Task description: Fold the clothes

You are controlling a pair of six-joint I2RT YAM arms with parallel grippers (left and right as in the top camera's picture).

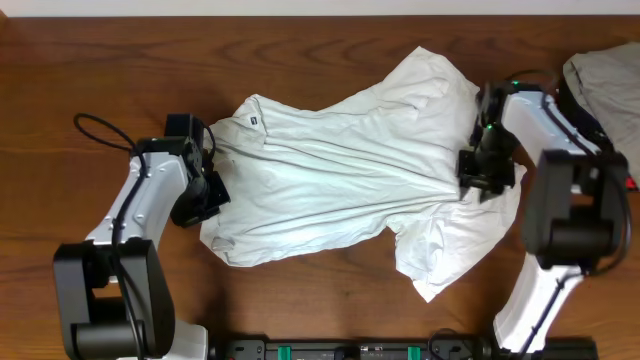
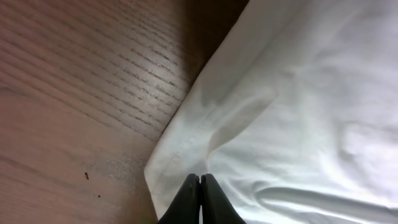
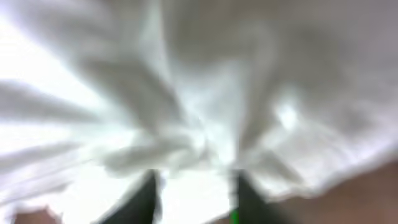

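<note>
Your only marking was a small dark neck tag (image 1: 254, 121) — too small to read. The white, creased T-shirt (image 1: 340, 180) lay across the middle of the tabletop (image 1: 100, 60). Your left gripper (image 2: 199, 182) hovered shut and empty over its left edge — your right gripper (image 3: 194, 194) had its fingers apart over bunched cloth.

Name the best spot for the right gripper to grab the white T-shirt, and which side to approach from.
Probably the loose corner of the T-shirt that points toward the near edge of the table, on the same side as the right gripper. Come in low from the near-right side: that edge lies flat on bare wood, while the middle is bunched into ridges.
</note>
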